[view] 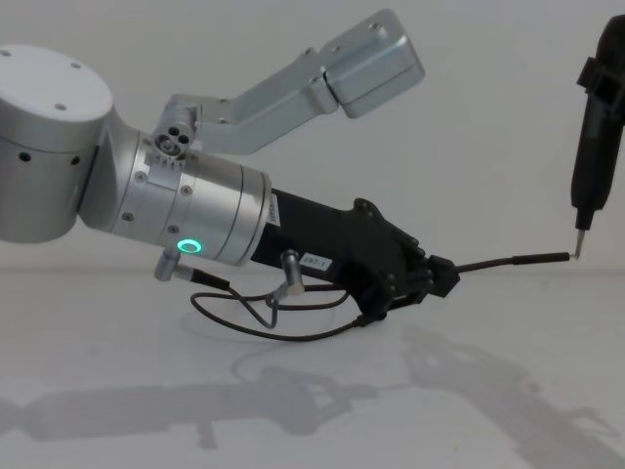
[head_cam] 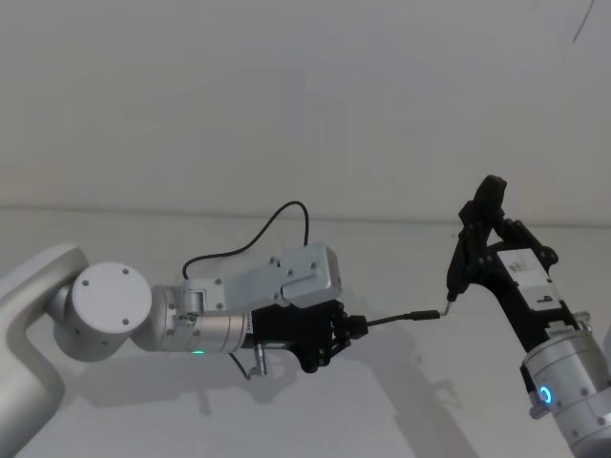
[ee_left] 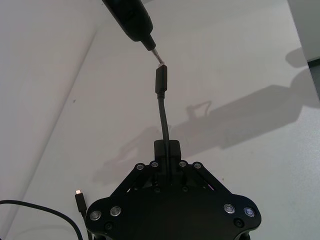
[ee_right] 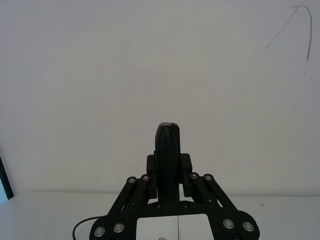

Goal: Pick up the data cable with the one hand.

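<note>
Already the left gripper (head_cam: 355, 327) pinches the cable (ee_left: 162, 117) just behind its plug, lifted off the desk (head_cam: 315, 420), plug touching the right gripper's (head_cam: 477, 229) tool tip — any nudge could bend the plug or slip the cord.

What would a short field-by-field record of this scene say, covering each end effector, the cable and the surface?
left end effector: shut on the data cable, held above the table
data cable: black; one plug end juts from the left end effector toward the right arm's tool; the rest loops behind the arm
free plug: its tip meets the tool tip
right end effector: shut on a slim black tool
tool tip: pointing down at the plug
table: white, with arm shadows
</note>
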